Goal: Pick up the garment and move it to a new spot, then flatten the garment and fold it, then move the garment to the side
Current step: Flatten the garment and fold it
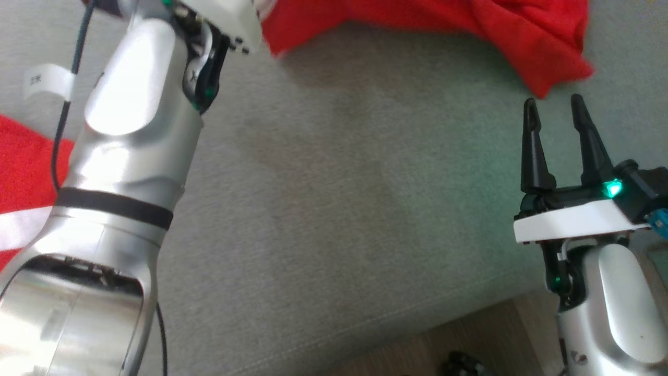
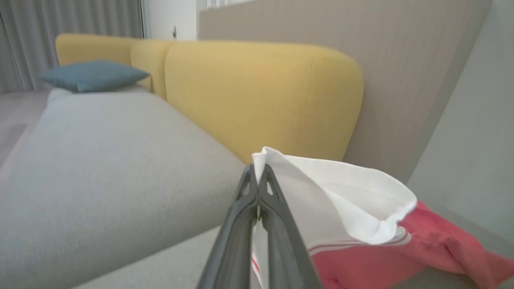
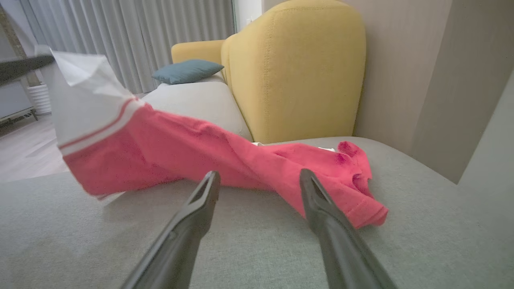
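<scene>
The left end effector (image 2: 257,171) is clamped tight, its two dark fingers (image 2: 277,216) pressed together on the white-banded edge of the red garment (image 3: 192,148). That pinched end is raised off the grey sofa seat (image 1: 339,209). The white cloth folds over beside the fingertips and the red fabric slopes down from it to the right. The rest of the garment lies on the far part of the seat, stretching to the right and ending in a crumpled red heap.

The right end effector (image 1: 553,104) has its fingers spread wide apart with nothing between them. It hangs over bare grey seat at the near right, fingertips pointing at the garment's crumpled end and just short of it.

Behind the seat stands a yellow backrest (image 3: 297,72). A blue cushion (image 3: 186,71) rests farther along the sofa at the left, before grey curtains (image 3: 140,32). A strip of wooden floor (image 1: 469,334) shows at the seat's near edge.
</scene>
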You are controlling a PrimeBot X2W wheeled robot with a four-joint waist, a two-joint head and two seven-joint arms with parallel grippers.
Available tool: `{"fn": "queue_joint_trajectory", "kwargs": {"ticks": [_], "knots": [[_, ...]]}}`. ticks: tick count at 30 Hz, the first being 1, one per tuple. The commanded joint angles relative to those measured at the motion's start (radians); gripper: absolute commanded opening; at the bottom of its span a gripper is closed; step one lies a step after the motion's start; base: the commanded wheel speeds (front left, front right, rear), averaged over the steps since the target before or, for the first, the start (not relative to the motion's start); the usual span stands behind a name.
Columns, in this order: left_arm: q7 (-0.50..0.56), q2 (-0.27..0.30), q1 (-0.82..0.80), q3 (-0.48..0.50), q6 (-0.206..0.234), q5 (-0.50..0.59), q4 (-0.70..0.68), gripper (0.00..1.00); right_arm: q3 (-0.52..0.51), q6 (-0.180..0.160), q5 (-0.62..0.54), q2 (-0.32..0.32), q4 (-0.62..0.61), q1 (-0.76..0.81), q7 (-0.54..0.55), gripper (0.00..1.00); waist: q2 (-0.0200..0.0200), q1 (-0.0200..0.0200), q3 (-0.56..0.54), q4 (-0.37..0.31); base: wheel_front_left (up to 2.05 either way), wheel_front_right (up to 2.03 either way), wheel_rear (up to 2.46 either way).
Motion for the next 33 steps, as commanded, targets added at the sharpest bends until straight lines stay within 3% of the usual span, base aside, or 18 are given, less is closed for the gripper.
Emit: {"fn": "queue_joint_trajectory", "kwargs": {"ticks": [1, 9, 21, 33], "knots": [[-0.012, 0.030, -0.012, 0.033, 0.007, 0.021, -0.091, 0.00, 0.009, 0.007, -0.009, -0.004, -0.029, -0.019, 0.012, 1.00, 0.0000, 0.0000, -0.041, 0.044, 0.00, 0.00, 0.00], [-0.012, 0.053, 0.100, 0.023, -0.019, 0.112, -0.334, 0.00, -0.013, 0.007, -0.023, -0.004, -0.019, -0.009, 0.038, 1.00, 0.0000, 0.0000, -0.101, 0.104, 0.00, 0.00, 0.00], [-0.012, 0.185, 0.440, -0.151, -0.042, 0.204, -0.435, 0.00, -0.075, 0.007, -0.030, -0.004, 0.034, 0.050, 0.077, 1.00, 0.0000, 0.0000, -0.237, 0.157, 0.00, 0.00, 0.00], [0.029, 0.177, 0.652, -0.238, -0.005, 0.206, -0.467, 0.00, -0.110, 0.007, -0.025, -0.004, 0.020, 0.076, 0.103, 1.00, 0.0000, 0.0000, -0.274, 0.182, 0.00, 0.00, 0.00]]}}
